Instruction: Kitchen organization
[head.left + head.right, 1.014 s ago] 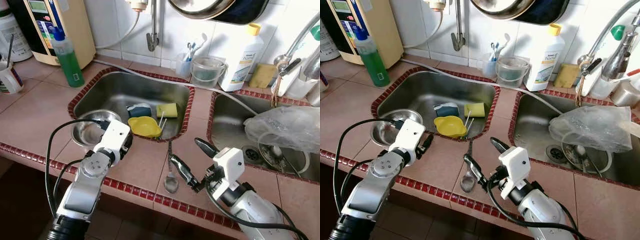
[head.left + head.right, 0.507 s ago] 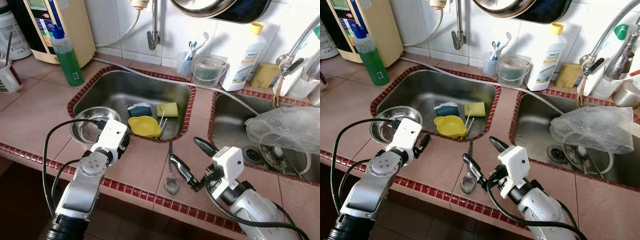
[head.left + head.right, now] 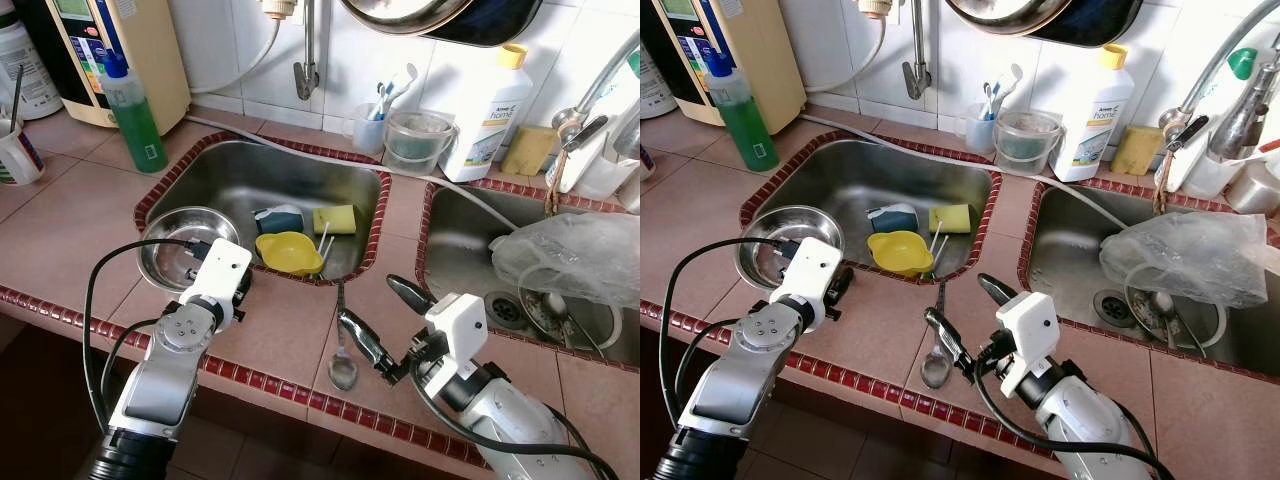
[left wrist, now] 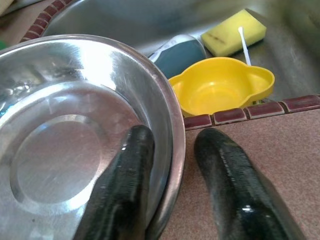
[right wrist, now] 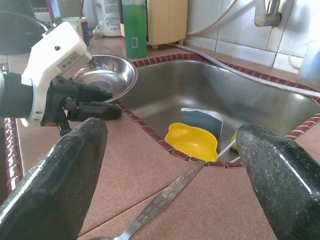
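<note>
The steel bowl [image 3: 183, 245] sits on the counter at the corner of the left sink [image 3: 240, 175], and the left gripper [image 4: 172, 175] straddles its near rim, one finger inside the bowl and one outside, probably so it can drag or lift the bowl by the edge. Just past the fingers, down in the sink, are a yellow dish [image 4: 220, 90] and a sponge [image 4: 235, 32]. Over to its right, the right gripper [image 3: 377, 325] hangs wide open and empty, right beside a spoon [image 3: 341, 350] on the counter, so I'd guess that's up next.
</note>
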Motion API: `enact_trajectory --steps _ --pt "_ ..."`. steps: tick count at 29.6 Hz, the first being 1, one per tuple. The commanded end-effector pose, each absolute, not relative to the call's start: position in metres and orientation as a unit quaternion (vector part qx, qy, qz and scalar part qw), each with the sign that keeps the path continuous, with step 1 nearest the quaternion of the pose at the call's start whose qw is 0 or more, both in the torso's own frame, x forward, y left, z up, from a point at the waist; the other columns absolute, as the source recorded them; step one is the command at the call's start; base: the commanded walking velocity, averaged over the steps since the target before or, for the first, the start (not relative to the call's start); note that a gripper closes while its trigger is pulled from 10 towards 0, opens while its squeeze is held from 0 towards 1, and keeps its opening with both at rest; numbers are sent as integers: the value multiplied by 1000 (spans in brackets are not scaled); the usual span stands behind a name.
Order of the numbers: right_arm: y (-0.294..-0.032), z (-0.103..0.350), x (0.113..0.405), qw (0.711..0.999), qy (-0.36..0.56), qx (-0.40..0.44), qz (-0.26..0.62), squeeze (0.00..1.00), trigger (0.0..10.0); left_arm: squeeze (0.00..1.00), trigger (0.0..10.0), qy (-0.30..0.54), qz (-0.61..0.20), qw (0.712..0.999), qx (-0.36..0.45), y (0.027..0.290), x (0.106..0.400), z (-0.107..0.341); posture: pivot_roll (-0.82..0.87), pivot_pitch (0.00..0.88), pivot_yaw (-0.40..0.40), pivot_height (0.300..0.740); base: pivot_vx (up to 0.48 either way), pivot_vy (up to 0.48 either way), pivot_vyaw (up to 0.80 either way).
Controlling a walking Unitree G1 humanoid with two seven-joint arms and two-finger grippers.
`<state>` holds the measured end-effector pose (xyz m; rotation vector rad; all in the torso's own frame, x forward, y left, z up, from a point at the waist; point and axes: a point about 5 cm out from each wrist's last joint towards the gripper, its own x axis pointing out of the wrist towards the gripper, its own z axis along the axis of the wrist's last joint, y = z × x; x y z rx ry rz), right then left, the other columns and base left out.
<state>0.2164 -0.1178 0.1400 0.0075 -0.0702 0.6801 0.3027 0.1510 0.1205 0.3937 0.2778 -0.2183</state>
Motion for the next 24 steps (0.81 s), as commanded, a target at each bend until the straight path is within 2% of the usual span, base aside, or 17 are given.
enact_trajectory --steps 1,24 --pt "-119 145 214 941 -41 2 336 0 10000 0 0 144 -108 964 194 152 301 120 -123 95 -9 740 0 0 0" --pt "-122 147 214 942 -40 3 332 0 10000 0 0 133 -116 966 187 148 301 127 -131 104 -15 740 0 0 0"
